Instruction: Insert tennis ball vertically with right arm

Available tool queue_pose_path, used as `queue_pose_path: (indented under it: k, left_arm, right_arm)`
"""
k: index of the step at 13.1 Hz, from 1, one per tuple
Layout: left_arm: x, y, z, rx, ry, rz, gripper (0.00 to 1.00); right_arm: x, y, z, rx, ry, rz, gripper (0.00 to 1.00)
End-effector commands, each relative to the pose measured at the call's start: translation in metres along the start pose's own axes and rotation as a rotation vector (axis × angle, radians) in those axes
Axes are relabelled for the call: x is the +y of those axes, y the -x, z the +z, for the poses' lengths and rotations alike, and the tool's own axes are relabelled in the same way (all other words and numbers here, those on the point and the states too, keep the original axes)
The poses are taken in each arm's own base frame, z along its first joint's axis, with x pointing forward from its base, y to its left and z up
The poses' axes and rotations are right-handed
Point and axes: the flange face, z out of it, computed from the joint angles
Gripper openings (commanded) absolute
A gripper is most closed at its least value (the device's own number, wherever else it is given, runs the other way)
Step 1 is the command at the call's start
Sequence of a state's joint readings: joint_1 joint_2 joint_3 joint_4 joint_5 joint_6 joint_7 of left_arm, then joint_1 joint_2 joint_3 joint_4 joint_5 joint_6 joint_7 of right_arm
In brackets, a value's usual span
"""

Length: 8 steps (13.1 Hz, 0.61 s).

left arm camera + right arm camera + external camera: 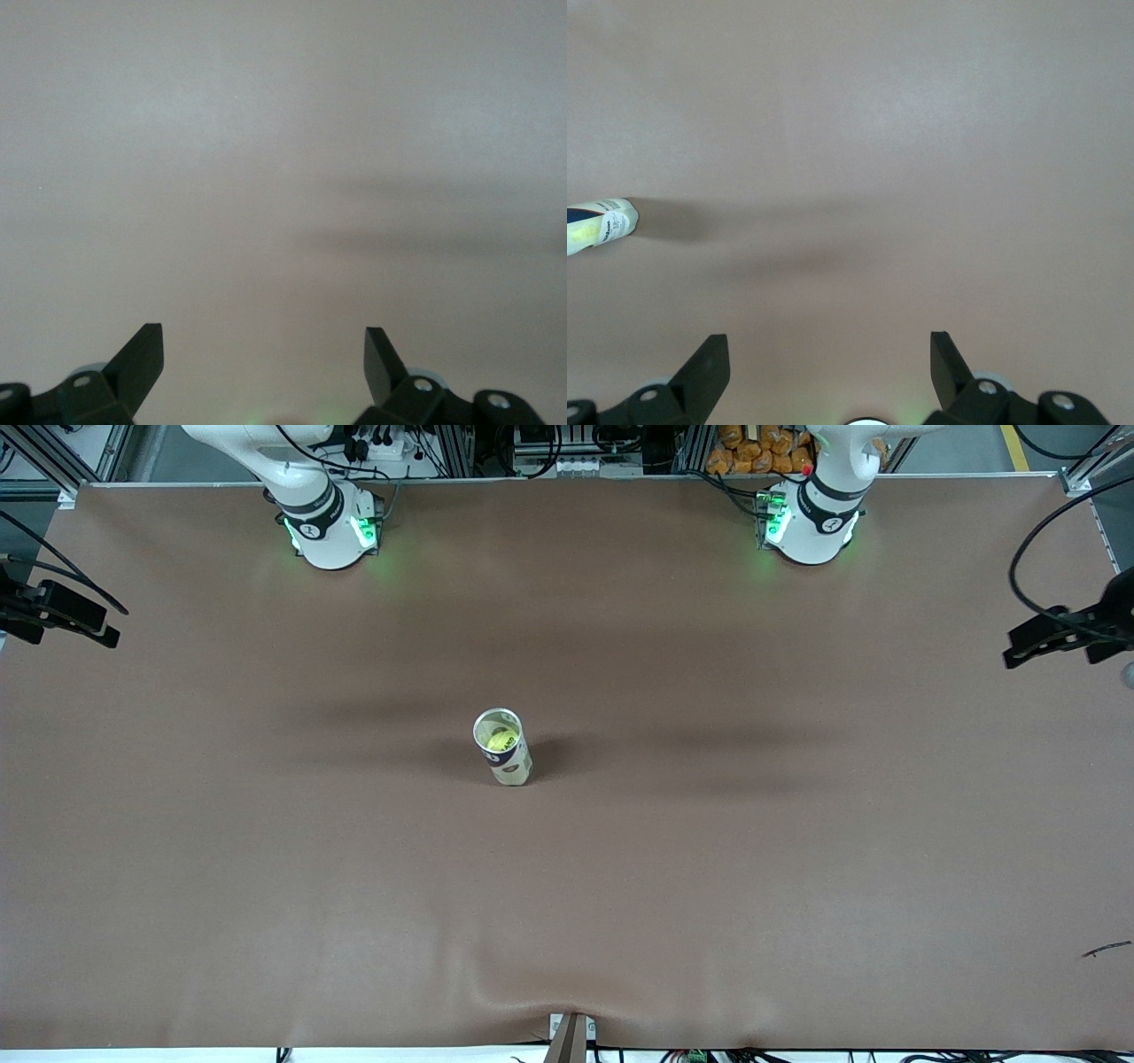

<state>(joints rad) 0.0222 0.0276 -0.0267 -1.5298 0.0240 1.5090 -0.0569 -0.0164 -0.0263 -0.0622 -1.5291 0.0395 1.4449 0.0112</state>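
Fingers (713, 354) of the right gripper (828, 350) stand spread wide with nothing between them. It hangs over bare brown worktop (709, 886) at the right arm's end, at the edge of the front view's frame and about a third of the way down. Its wrist view catches only the foot of the tennis can (503, 748) at the frame's margin. The can stands upright, mouth up, in the middle of the front view, just above centre and well apart from both arms. The yellow-green tennis ball (499, 737) shows inside it, below the rim. No loose ball lies anywhere in view, so I judge the insertion done and the right arm merely waiting clear. If another ball were called for, it would need a straight drop centred over the mouth, since the can is narrow and tall and a sideways nudge could tip it. The left gripper (263, 341) hangs at the left arm's end, fingers likewise released and empty, and that arm is moving. Room is ample: open worktop surrounds the can on all sides. The upper edge of the frame carries the two bases, a clamp (570, 1036) puckers the cover at the lower edge, and a small dark scrap (1107, 948) lies low at the left arm's end.
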Motion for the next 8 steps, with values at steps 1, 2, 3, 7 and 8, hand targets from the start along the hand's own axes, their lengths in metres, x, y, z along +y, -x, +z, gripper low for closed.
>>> queue_pose_path:
  k: [1, 2, 3, 7, 8]
  left_arm:
    - [0.0026, 0.0055, -0.0059, 0.021, 0.003, -0.024, 1.00]
    - [0.0035, 0.0052, -0.0057, 0.019, 0.003, -0.021, 1.00]
    - [0.0030, 0.0045, -0.0058, 0.021, -0.001, -0.021, 1.00]
    - [0.0073, 0.0010, 0.0002, 0.009, -0.003, -0.015, 1.00]
    - [0.0064, 0.0010, 0.0002, 0.009, -0.003, -0.011, 1.00]
  right_arm:
    - [0.0006, 0.0024, -0.0031, 0.007, 0.015, 0.004, 1.00]
    - [0.0006, 0.0024, -0.0031, 0.007, 0.015, 0.004, 1.00]
    - [0.0006, 0.0024, -0.0031, 0.007, 0.015, 0.004, 1.00]
    - [0.0006, 0.0025, -0.0030, 0.006, 0.015, 0.005, 1.00]
    - [0.0006, 0.0024, -0.0031, 0.007, 0.015, 0.005, 1.00]
